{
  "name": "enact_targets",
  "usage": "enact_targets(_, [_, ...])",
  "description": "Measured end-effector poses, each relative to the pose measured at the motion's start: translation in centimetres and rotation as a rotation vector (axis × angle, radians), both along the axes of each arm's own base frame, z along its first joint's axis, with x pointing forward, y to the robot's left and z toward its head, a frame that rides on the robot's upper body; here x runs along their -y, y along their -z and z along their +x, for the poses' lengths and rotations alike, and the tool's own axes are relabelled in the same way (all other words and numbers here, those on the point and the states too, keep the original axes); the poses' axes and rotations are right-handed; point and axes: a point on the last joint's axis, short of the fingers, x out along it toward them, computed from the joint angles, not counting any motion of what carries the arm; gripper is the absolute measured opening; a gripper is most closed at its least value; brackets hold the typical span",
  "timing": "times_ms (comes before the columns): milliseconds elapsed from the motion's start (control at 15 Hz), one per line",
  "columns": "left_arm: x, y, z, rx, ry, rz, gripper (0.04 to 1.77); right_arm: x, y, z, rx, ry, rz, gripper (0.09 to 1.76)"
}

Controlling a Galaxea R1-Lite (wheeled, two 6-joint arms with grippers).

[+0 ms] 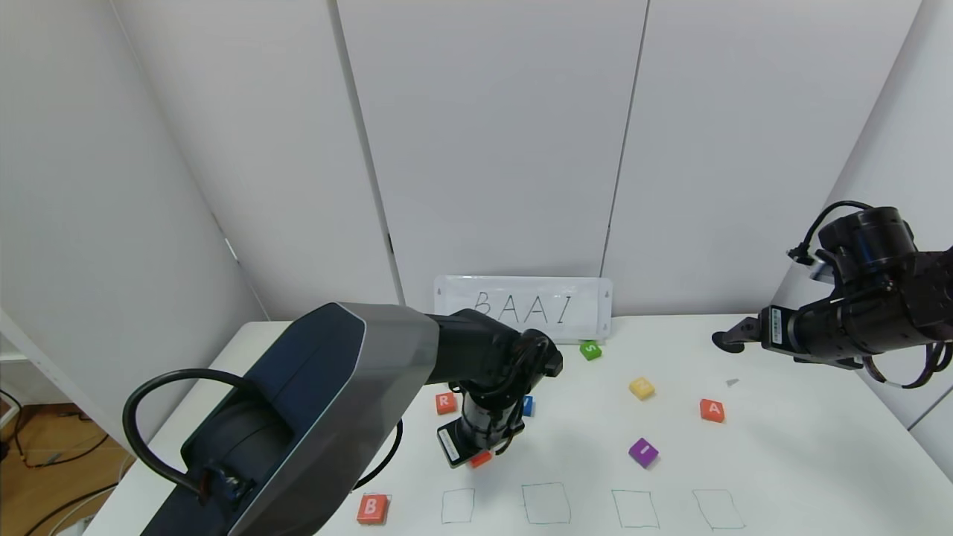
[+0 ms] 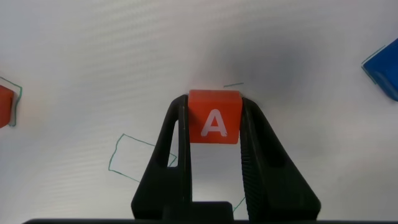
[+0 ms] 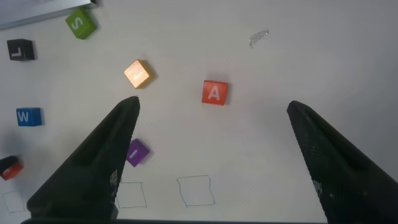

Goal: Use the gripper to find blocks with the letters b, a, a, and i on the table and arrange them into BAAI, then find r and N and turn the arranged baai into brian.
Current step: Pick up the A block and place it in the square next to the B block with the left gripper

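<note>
An orange A block (image 2: 214,117) is clamped between the closed fingers of the left gripper (image 2: 214,134) above the table (image 2: 186,43), its letter legible only in the left wrist view, while the right gripper (image 3: 211,124) is held wide open above a second A block (image 3: 214,93).

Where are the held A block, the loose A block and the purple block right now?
Held A block (image 2: 214,122), left wrist view, on its lettered face.
Loose A block (image 1: 712,410), head view, on its top face.
Purple block (image 1: 643,452), head view, on its top face.

White table (image 1: 782,461): scattered letter blocks (image 1: 712,410), green outlines (image 1: 546,503).
</note>
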Motion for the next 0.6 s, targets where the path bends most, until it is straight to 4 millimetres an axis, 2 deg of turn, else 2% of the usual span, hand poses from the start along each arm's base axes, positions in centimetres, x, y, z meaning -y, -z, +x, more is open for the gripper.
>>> enact_targets(267, [-0.4,-0.4,-0.3,-0.026,0.003,0.024,0.51,0.0,0.0,0.0,-0.001,0.001,0.000,1.71])
enact_targets(600, [-1.2,-2.6,-1.5,-0.036,0.032,0.042,0.51,0.0,-0.1,0.0,0.002,0.001,0.000,1.71])
